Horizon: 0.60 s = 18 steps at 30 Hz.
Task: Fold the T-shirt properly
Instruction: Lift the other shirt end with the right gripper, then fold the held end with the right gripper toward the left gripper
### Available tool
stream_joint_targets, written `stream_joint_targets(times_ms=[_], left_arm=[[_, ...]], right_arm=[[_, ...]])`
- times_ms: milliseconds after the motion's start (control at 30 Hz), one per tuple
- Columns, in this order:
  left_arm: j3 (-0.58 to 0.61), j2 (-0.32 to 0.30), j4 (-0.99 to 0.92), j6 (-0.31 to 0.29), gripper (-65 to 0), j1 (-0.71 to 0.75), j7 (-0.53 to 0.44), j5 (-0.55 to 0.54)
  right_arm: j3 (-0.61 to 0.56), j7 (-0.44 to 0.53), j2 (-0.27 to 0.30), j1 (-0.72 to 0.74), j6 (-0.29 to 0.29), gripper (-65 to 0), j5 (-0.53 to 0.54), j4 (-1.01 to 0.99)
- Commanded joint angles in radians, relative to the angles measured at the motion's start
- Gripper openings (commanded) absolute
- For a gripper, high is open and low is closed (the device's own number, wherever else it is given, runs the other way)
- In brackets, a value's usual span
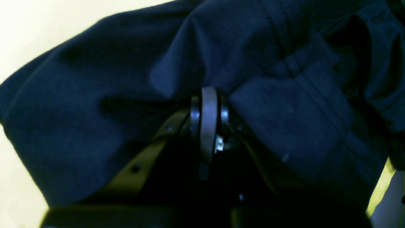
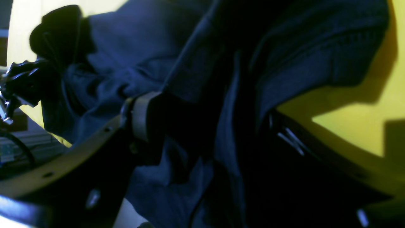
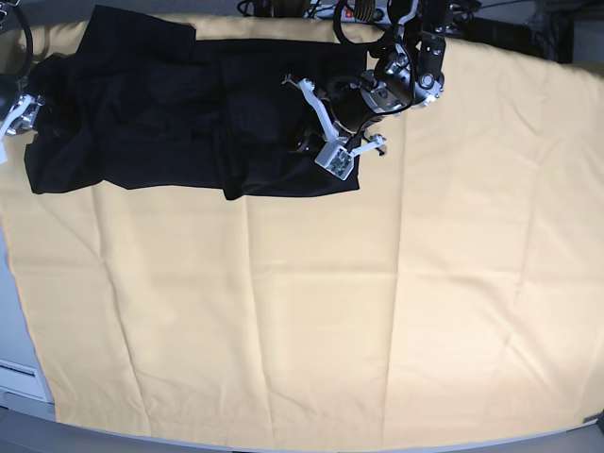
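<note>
We begin with the pale yellow cloth that covers the whole table; it lies mostly bare, and the T-shirt sits bunched along its far edge, toward the right arm's side in the base view. The shirt is not flat: ridges and overlapped layers run across it, and one sleeve or hem shows double stitching close to the left wrist camera.

We judge the step in hand to be spreading the shirt flat before any fold. To do that well we need tension between two holds, pulled apart evenly and kept low over the cloth so the thin fabric does not drag or carry the yellow cloth with it.

The left gripper has its fingers pressed together with black fabric gathered tightly around the tips; we read this as a pinch on the shirt's body. The right gripper stands with its fingers wide apart, with folds of the shirt lying between them, so it grips nothing firmly. We should close it on a single edge, not a bundle of layers.
</note>
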Motion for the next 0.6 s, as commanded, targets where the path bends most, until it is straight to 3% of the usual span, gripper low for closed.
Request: stream_joint_targets(times_ms=[0,100,233,333,567], left_arm=[[0.005,-0.002,-0.008,-0.001,-65.0,0.017,0.082,0.029],[0.005,-0.002,-0.008,-0.001,-65.0,0.016,0.082,0.029],[0.005,-0.002,-0.008,-0.001,-65.0,0.016,0.082,0.029],[0.005,-0.002,-0.008,-0.001,-65.0,0.017,0.082,0.029],[0.005,-0.002,-0.008,-0.001,-65.0,0.017,0.082,0.029]], right_arm=[[0.008,0.007,0.021,0.0,0.001,-24.4,0.025,0.014],[0.008,0.007,0.02,0.0,0.001,-28.8,0.025,0.014],[0.008,0.007,0.022,0.0,0.001,-54.5,0.025,0.014],[0.008,0.007,0.021,0.0,0.001,-63.7,0.025,0.014],[0.045,0.007,0.022,0.0,0.001,-65.0,0.025,0.073]])
